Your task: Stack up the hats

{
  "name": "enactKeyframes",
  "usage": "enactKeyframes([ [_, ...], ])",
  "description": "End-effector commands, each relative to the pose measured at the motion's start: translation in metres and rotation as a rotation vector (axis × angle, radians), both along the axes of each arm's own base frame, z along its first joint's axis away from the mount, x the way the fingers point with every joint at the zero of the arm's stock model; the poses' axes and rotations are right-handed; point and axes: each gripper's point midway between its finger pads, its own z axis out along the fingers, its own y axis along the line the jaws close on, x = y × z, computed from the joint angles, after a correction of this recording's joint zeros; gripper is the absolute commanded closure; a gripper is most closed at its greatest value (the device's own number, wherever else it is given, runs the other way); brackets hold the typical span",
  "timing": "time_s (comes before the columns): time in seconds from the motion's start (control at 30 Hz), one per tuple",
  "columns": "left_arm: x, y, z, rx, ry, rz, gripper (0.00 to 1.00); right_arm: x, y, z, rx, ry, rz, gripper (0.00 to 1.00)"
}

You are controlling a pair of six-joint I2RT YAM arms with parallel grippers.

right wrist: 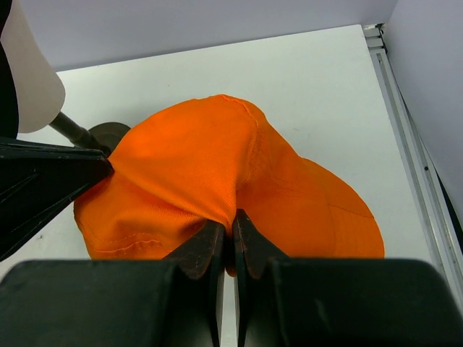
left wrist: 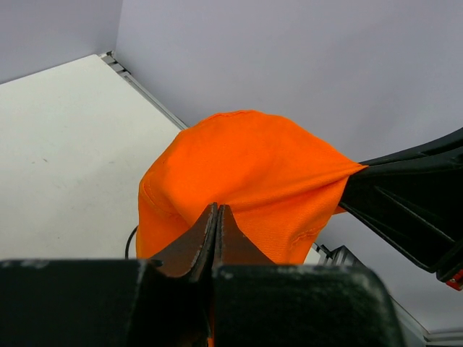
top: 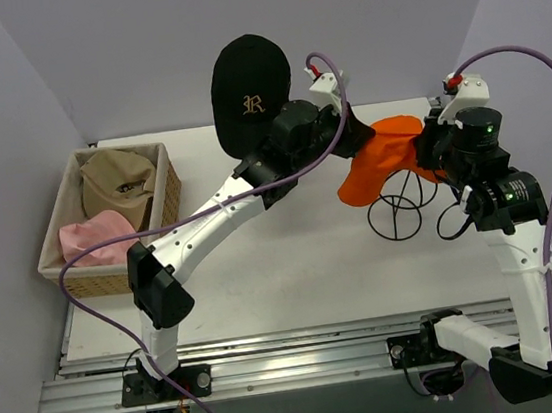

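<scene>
The bright orange hat (top: pixel 377 166) hangs above the table, stretched between both grippers. My left gripper (top: pixel 357 142) is shut on its left edge; in the left wrist view the jaws (left wrist: pixel 217 211) pinch the orange fabric (left wrist: pixel 246 163). My right gripper (top: pixel 427 153) is shut on its right side; in the right wrist view the jaws (right wrist: pixel 233 217) pinch a fold of the hat (right wrist: pixel 195 159). The black cap with a gold "R" (top: pixel 252 94) stands at the back. The tan cap (top: pixel 116 179) and the pale pink hat (top: pixel 98 236) lie in the basket.
A wicker basket (top: pixel 169 191) stands at the table's left edge. A black wire stand (top: pixel 397 210) sits under the orange hat. The cream head form (right wrist: pixel 30 76) on its dark stand (right wrist: pixel 76 132) shows in the right wrist view. Grey walls close the back and sides.
</scene>
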Motion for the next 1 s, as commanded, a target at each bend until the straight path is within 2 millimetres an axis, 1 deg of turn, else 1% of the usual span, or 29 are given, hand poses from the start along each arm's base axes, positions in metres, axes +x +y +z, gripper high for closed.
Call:
enactKeyframes([
  [0.0, 0.017, 0.024, 0.002, 0.025, -0.006, 0.086, 0.98, -0.014, -0.022, 0.019, -0.016, -0.067, -0.101, 1.0],
  [0.07, 0.018, 0.02, -0.004, 0.025, 0.005, 0.079, 0.98, -0.016, -0.028, 0.009, -0.03, -0.042, -0.134, 1.0],
  [0.1, 0.017, 0.019, -0.005, 0.026, 0.009, 0.073, 0.98, -0.018, -0.03, 0.008, -0.03, -0.041, -0.142, 1.0],
  [0.23, 0.019, 0.018, -0.01, 0.03, 0.013, 0.075, 0.98, -0.027, -0.034, 0.02, -0.024, -0.068, -0.168, 1.0],
  [0.3, 0.019, 0.017, -0.012, 0.029, 0.015, 0.073, 0.98, -0.032, -0.04, 0.022, -0.038, -0.073, -0.192, 1.0],
  [0.33, 0.019, 0.016, -0.01, 0.02, 0.01, 0.072, 0.98, -0.032, -0.042, 0.019, -0.046, -0.07, -0.201, 1.0],
  [0.4, 0.02, 0.012, -0.016, 0.016, 0.015, 0.06, 0.98, -0.032, -0.047, 0.011, -0.055, -0.078, -0.225, 1.0],
  [0.43, 0.02, 0.009, -0.018, 0.01, 0.021, 0.055, 0.97, -0.03, -0.053, -0.01, -0.077, -0.04, -0.263, 1.0],
  [0.57, 0.024, -0.005, -0.037, 0.024, 0.044, 0.031, 0.98, -0.021, -0.063, -0.038, -0.083, -0.032, -0.338, 0.98],
  [0.63, 0.025, -0.009, -0.04, 0.031, 0.043, 0.026, 0.98, -0.017, -0.065, -0.042, -0.078, -0.046, -0.356, 0.99],
  [0.67, 0.027, -0.012, -0.045, 0.038, 0.043, 0.025, 0.98, -0.015, -0.067, -0.042, -0.076, -0.057, -0.368, 0.99],
  [0.7, 0.028, -0.013, -0.045, 0.038, 0.04, 0.028, 0.98, -0.013, -0.069, -0.041, -0.075, -0.063, -0.382, 1.0],
  [0.77, 0.032, -0.015, -0.052, 0.049, 0.037, 0.032, 0.98, -0.011, -0.078, -0.035, -0.084, -0.095, -0.431, 1.0],
  [0.83, 0.034, -0.018, -0.054, 0.05, 0.03, 0.029, 0.98, -0.01, -0.088, -0.034, -0.099, -0.101, -0.475, 1.0],
  [0.87, 0.035, -0.021, -0.06, 0.056, 0.035, 0.026, 0.97, -0.009, -0.093, -0.035, -0.108, -0.098, -0.497, 1.0],
  [0.93, 0.034, -0.025, -0.061, 0.051, 0.037, 0.009, 0.98, -0.006, -0.098, -0.044, -0.124, -0.067, -0.516, 1.0],
  [0.97, 0.034, -0.027, -0.061, 0.048, 0.035, 0.003, 0.98, -0.008, -0.105, -0.049, -0.127, -0.052, -0.536, 1.0],
])
